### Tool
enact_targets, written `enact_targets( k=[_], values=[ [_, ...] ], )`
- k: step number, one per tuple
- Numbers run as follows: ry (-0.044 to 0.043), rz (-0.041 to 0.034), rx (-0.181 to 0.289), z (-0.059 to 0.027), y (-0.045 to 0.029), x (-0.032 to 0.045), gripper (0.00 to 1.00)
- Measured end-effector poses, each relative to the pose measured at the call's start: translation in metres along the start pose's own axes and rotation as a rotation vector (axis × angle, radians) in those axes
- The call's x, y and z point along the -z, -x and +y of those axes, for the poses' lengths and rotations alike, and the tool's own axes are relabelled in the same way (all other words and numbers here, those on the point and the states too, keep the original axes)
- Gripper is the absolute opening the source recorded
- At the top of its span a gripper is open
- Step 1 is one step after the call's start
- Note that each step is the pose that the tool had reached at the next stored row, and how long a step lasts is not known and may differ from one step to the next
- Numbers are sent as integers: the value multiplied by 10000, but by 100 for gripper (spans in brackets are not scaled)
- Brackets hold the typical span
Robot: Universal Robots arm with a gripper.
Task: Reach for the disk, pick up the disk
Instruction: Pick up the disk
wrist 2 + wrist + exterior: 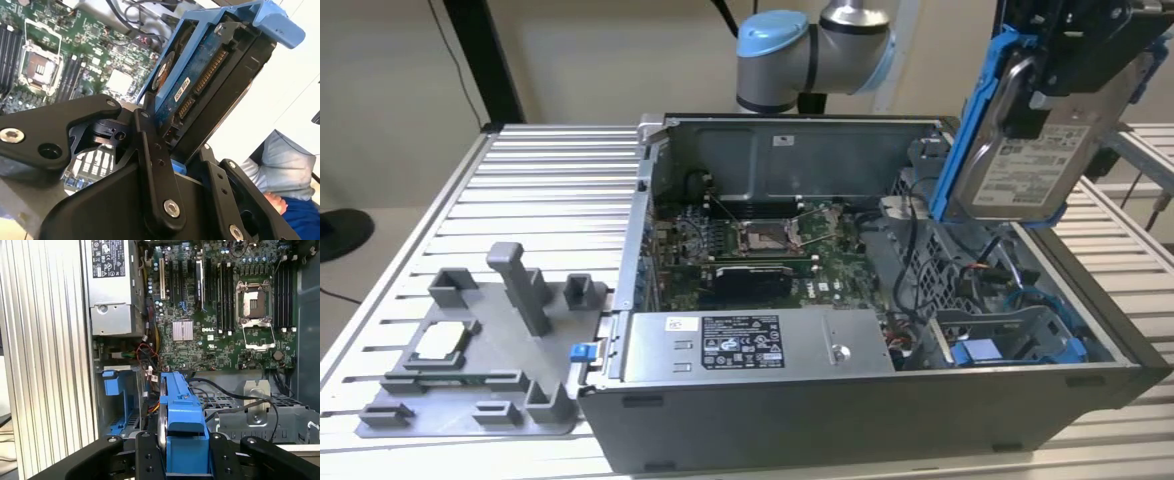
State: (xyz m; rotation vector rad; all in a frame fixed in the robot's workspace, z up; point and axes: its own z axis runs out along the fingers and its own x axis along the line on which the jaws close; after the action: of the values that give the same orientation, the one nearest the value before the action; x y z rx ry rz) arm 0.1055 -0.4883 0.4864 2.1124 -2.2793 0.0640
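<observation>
**Disk gripped and lifted clear of the case**

The gripper (1067, 85) pinches the disk (1021, 150) by its blue bracket (182, 425), holding it upright above the open computer case (854, 420). Reaching and picking up look done; the empty blue drive bay (1007, 345) sits below.

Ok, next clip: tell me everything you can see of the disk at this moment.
The disk is a flat silver-grey metal drive with a white printed label, framed by a bright blue plastic bracket. It hangs tilted, nearly on edge, above the open computer case, lifted clear of it, at the exterior view's right. The gripper is shut on it, black fingers clamping both faces. In the second wrist view its blue circuit board and connector edge show.
</observation>
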Motion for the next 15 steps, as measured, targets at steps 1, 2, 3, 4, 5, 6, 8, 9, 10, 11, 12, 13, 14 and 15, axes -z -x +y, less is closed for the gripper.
enact_targets(
  k=[1,2,3,4,5,6,8,9,10,11,12,13,14,15],
  values=[
    [6,0,0,-2,-30,-2,0],
    [12,0,1,-5,-61,-3,0],
    [19,0,1,-7,-94,-6,0],
    [23,0,1,-10,-131,-8,0],
    [27,1,1,-12,-167,-9,0],
    [29,2,1,-16,-206,-11,0],
    [33,2,1,-21,-280,-15,0],
    [33,2,2,-24,-315,-17,0],
    [34,1,1,-26,-352,-20,0],
    [34,1,2,-29,-385,-22,0],
    [34,3,2,-31,-415,-24,0],
    [34,2,1,-33,-440,-26,0],
    [34,2,1,-35,-468,-29,0],
    [34,1,1,-38,-496,-32,0]
  ],
)
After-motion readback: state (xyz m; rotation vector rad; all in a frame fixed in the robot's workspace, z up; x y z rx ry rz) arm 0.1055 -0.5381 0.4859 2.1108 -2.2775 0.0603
